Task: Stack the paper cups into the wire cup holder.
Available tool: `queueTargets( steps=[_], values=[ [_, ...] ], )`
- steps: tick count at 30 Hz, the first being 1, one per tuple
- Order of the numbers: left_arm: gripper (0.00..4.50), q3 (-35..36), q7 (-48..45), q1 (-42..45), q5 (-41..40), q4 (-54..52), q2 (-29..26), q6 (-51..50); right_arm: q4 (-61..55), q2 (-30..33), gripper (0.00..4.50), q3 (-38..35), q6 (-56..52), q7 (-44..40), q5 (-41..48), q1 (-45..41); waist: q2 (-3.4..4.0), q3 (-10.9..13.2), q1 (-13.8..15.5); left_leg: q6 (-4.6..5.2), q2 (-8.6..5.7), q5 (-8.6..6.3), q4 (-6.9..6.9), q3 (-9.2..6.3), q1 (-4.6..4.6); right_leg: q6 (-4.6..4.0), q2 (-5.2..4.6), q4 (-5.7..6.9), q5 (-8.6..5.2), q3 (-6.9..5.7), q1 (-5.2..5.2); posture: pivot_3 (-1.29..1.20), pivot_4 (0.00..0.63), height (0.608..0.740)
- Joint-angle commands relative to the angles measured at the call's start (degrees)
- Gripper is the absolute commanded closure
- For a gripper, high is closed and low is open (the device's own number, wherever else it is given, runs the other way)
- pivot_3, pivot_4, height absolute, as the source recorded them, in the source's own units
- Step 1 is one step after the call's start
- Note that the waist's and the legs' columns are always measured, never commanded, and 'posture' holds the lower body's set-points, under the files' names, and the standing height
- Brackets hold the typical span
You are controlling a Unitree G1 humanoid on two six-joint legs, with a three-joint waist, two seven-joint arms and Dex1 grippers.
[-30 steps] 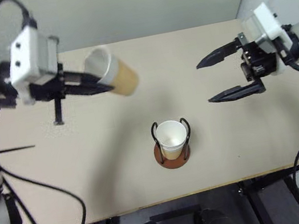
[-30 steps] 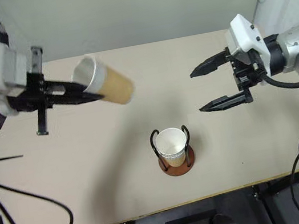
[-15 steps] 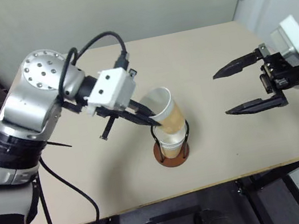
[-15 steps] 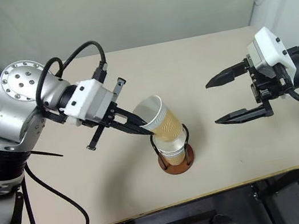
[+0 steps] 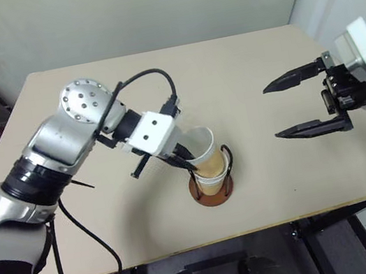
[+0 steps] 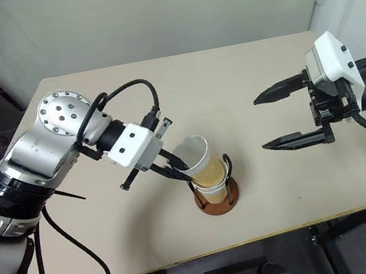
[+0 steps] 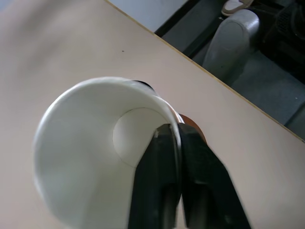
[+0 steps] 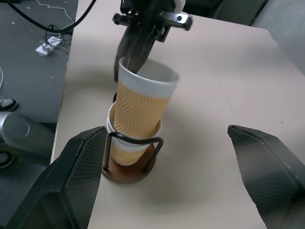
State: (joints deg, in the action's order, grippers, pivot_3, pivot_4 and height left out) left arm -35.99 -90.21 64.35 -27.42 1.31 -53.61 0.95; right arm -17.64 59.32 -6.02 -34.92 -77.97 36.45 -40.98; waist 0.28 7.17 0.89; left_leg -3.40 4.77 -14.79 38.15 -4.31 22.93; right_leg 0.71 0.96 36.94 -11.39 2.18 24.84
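The left gripper (image 6: 178,168) pinches the near rim of one paper cup (image 6: 200,161), one finger inside the wall and one outside. That cup tilts and sits partly nested in a second cup (image 8: 125,145), which stands just below the fingertips inside the wire cup holder (image 6: 215,199); two cups can be counted. The holder rests on the table (image 5: 242,70). Well apart, the right gripper (image 5: 303,104) hangs with its fingers spread wide, holding nothing.
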Motion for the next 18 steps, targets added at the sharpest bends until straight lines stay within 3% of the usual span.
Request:
queueTargets(
  steps=[1,5,8,11,14,18],
  values=[
    [2.87,1.13,-2.29,1.50,1.83,0.33,1.38,1.05,-1.41,0.65,0.27,-0.81,0.40,0.53,0.69,-0.71,0.00,0.00,0.01,0.00,-0.01,0.00,0.00,0.01,0.00,0.00,0.00,0.00,0.00,0.00,0.00,0.00,0.150,0.740],
    [1.51,6.54,1.41,0.26,6.42,3.33,5.11,0.46,-0.05,-0.50,0.27,0.79,1.91,-0.20,-0.03,-1.24,0.00,0.00,0.03,0.00,-0.02,0.00,0.05,0.04,0.00,0.05,0.00,0.00,0.03,0.00,-0.03,0.00,0.150,0.740],
    [1.51,11.91,7.09,-1.37,7.29,4.83,5.57,-4.01,2.63,-1.86,0.27,3.05,3.91,-1.03,-1.74,-2.18,0.00,0.00,-0.06,0.01,-0.02,0.00,0.08,0.08,0.00,0.10,0.01,0.00,0.06,0.04,-0.04,0.00,0.150,0.740],
    [1.51,20.76,10.25,-9.00,4.20,2.25,-0.31,-11.04,6.58,-3.24,0.27,6.68,5.86,-2.81,-4.30,-1.74,0.12,-0.06,-0.82,0.03,0.00,-0.01,0.03,0.10,-0.13,0.12,0.02,0.02,0.08,0.15,-0.03,0.00,0.150,0.740],
    [1.51,31.58,10.26,-22.61,-1.47,-3.91,-7.96,-18.03,10.34,-3.41,0.27,6.82,6.13,-5.16,-3.98,0.20,0.15,-0.05,-1.08,0.11,-0.02,-0.09,-0.12,0.19,-0.25,0.11,0.22,0.01,0.07,0.33,0.08,0.00,0.150,0.740],
    [1.51,45.77,9.90,-42.21,-5.77,-10.27,-13.95,-24.04,14.55,-2.62,0.27,6.04,6.24,-6.56,-4.81,3.73,0.15,-0.05,-0.59,-0.30,0.14,-0.04,-0.10,-0.01,-0.20,0.13,0.55,0.04,-0.08,0.92,0.27,0.00,0.150,0.740]
  ],
)
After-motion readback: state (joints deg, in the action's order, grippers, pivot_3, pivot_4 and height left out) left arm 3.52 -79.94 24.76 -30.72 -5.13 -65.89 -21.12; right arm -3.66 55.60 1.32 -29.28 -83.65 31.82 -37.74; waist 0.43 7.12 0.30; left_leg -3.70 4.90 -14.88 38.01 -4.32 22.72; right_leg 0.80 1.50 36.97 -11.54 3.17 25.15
